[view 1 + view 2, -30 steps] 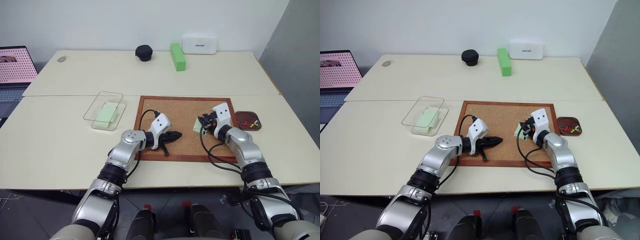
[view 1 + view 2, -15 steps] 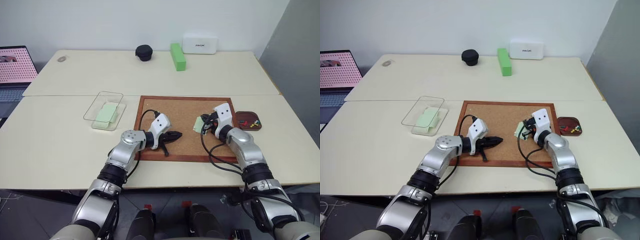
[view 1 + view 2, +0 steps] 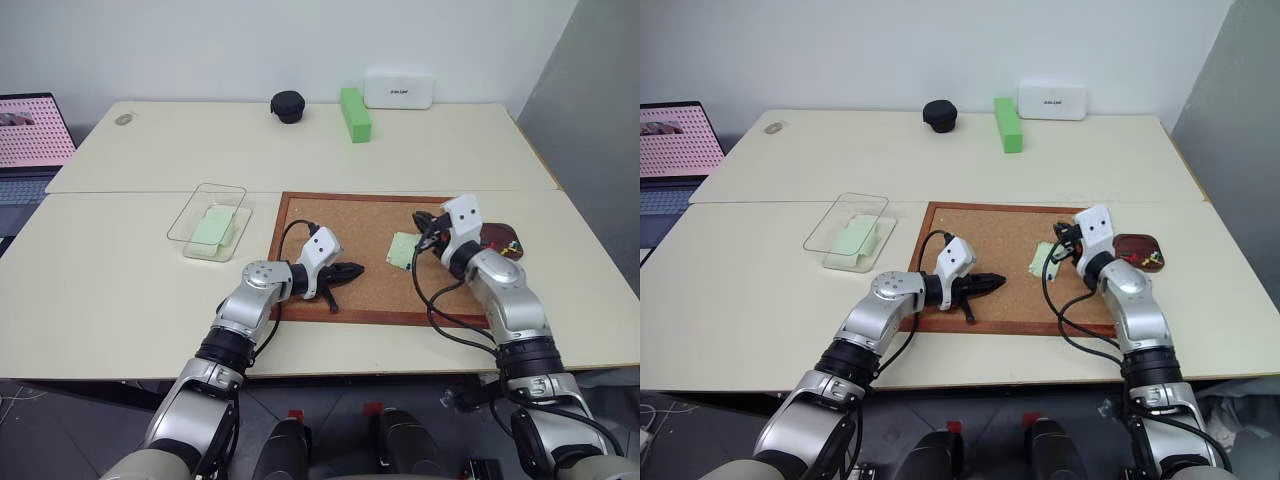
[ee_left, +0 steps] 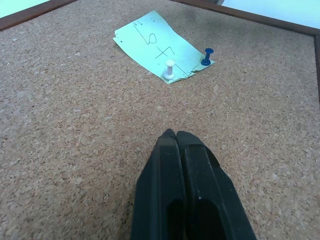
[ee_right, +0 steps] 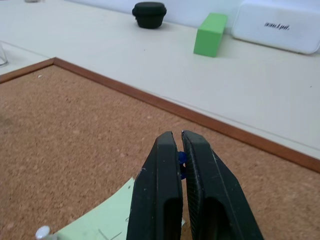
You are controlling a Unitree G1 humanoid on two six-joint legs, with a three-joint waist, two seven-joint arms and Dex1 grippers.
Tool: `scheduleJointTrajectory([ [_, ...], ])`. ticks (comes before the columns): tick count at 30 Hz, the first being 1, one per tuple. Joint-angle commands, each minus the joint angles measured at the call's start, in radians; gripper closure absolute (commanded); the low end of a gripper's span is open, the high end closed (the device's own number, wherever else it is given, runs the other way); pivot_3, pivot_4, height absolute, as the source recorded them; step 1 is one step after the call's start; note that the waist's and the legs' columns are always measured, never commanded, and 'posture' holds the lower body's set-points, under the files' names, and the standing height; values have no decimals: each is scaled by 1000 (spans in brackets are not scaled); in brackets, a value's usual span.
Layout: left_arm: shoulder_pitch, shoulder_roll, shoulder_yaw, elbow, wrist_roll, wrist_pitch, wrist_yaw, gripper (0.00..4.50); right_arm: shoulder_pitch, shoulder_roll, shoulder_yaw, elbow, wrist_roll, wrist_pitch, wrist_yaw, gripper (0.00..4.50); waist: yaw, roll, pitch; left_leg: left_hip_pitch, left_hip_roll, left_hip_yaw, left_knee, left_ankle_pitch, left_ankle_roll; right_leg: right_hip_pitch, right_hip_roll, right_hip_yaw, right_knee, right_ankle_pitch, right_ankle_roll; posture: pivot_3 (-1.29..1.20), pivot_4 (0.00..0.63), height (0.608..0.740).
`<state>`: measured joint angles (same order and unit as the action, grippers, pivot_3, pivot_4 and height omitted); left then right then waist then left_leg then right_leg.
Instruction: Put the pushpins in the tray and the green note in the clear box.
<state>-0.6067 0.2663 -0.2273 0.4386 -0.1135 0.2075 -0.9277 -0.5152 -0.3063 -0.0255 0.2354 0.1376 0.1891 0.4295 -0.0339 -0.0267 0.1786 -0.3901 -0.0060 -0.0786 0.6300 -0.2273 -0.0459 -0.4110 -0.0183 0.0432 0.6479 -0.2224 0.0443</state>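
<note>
Green note (image 4: 159,50) under 2 pushpins (image 4: 170,69) on cork board (image 3: 370,215); left fingers (image 4: 177,150) together, right fingers (image 5: 200,165) clamped on blue pin (image 5: 181,159).

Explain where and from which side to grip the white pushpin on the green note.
Probably by the head of the white pushpin, at its waist, approached from above: it stands upright through the green note in the cork board.

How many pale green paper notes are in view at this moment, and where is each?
2. One green note lies on the cork board; a second pale green slip sits inside the clear box. Others could be hidden beneath it.
</note>
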Motion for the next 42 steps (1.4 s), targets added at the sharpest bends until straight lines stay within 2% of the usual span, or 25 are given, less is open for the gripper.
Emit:
scheduleJointTrajectory([
  [1, 2, -5, -4, 5, 5, 8, -2, 4500, 15, -50, -108, -46, -15, 12, -108, 4449, 1, 0, 0, 0, 0, 0, 0, 0, 0, 0, 0, 0, 0, 0, 0, 0, 150, 740],
  [7, 12, -5, 0, -12, -2, 24, -6, 4500, 54, -114, -213, -31, -19, 79, -211, 4449, 2, 0, 0, 0, -1, 0, 0, 0, 0, 0, -1, 0, -1, 0, 0, 0, 150, 740],
  [19, 2, -4, -4, -11, 4, 26, -15, 4500, 53, -152, -271, 47, 30, 136, -186, 4449, 0, 1, 0, 1, 0, 1, 0, 0, 0, 1, 0, 1, -1, 0, 0, 0, 150, 740],
  [20, 1, -3, -3, -11, 5, 24, -15, 4500, 50, -152, -270, 52, 30, 132, -185, 4042, 0, 1, 0, 1, 0, 1, 0, 0, 0, 1, 0, 1, -1, 0, 0, 0, 150, 740],
  [38, 1, -9, -5, -21, 3, 29, -14, 4500, 63, -170, -240, 45, 10, 56, -140, 445, 0, 1, 0, 1, 0, 1, 0, 0, 0, 1, 0, 1, -1, 0, 0, 0, 150, 740],
  [42, 0, -11, -5, -21, 3, 30, -14, 4500, 129, -183, -189, -65, 45, 39, -5, 336, 1, 1, 0, 1, 0, 1, 0, 0, 0, 1, 0, 1, -1, 0, 0, 0, 150, 740],
])
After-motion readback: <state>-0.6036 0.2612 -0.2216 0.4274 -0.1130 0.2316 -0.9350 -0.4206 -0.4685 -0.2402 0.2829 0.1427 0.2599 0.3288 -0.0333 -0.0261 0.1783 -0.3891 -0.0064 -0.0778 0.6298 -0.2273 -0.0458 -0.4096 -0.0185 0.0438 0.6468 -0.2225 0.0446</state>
